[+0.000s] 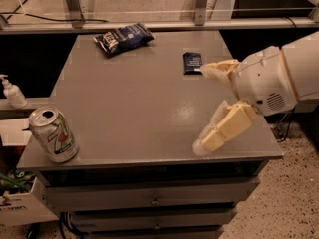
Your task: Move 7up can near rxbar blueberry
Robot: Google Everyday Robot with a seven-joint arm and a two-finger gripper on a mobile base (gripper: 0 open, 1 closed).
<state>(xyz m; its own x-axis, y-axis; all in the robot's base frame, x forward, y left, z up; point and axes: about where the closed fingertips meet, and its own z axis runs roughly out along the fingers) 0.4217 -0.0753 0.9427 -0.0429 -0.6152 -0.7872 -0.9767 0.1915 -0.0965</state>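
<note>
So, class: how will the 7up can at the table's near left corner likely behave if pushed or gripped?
The 7up can looks opened, so probably light and easily tipped. It stands at the table edge; a shove might drop it. The gripper hovers open, across the table from it.

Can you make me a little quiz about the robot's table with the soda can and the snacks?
1. True or false: the 7up can stands upright at the near left corner of the table.
2. Which is closest to the rxbar blueberry? A the 7up can, B the chip bag, C the gripper above the table's right side.
3. Fill in: the gripper is open and holds ____.
Key: 1 true; 2 C; 3 nothing.
</note>
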